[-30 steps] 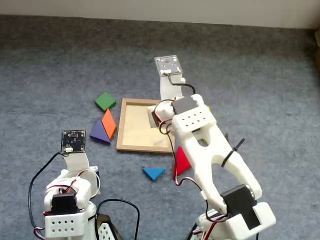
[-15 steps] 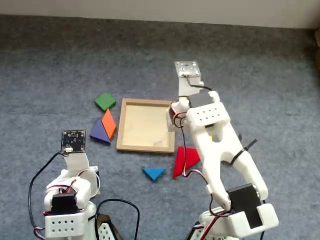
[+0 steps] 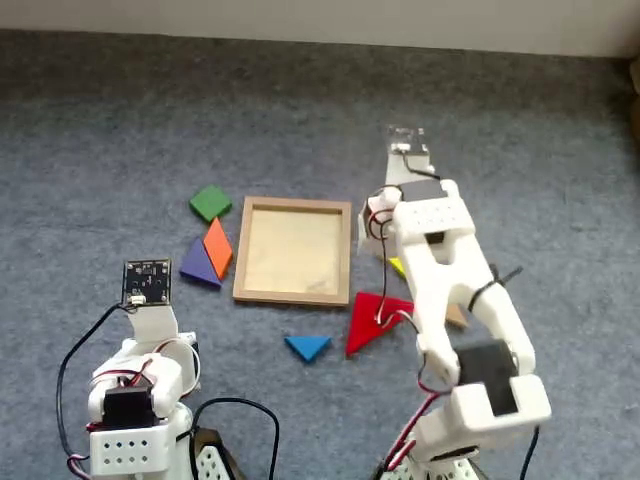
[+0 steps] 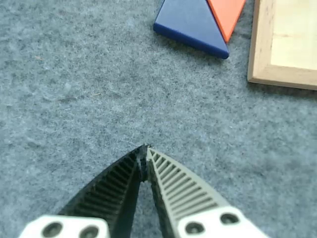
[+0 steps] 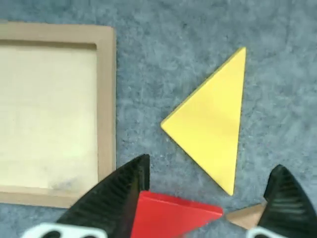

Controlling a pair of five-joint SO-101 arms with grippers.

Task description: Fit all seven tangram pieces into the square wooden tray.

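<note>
The worktop [image 3: 110, 130] is covered in grey carpet-like fabric, with a pale wall edge along its far side.

**Nearest the bases**
- The left tool [image 4: 143, 161] hangs just over bare carpet with its jaws together, holding nothing.
- A small blue triangle [image 3: 306, 346] and a red triangle [image 3: 366, 318] lie in front of the tray. A tan piece [image 5: 246, 216] lies just beside the red one.

**Middle**
- The right tool [image 5: 212, 166] hovers with its jaws wide apart, holding nothing. It is above the near corner of the yellow triangle [image 5: 213, 124], which lies flat on the carpet just beside the tray.
- The square wooden tray [image 3: 290, 297] holds no pieces, so all seven remain to be placed.

**Farther out**
- A dark blue triangle [image 4: 190, 22] and an orange piece [image 3: 217, 247] touch each other beside the tray's opposite side. A green square [image 3: 210, 203] lies beyond them.

**Probable faults**
- The yellow triangle is thin and sits on soft pile. The jaws may close above its edge and slide over it.
- Its sides are slanted. A squeeze across two converging edges may eject or spin the piece.
- One jaw is over the red triangle, close to the tray rim. A straight descent may land on the red triangle, trap it, or nudge the tray.
- A tilted grasp would probably make the piece catch on the rim on insertion.
</note>
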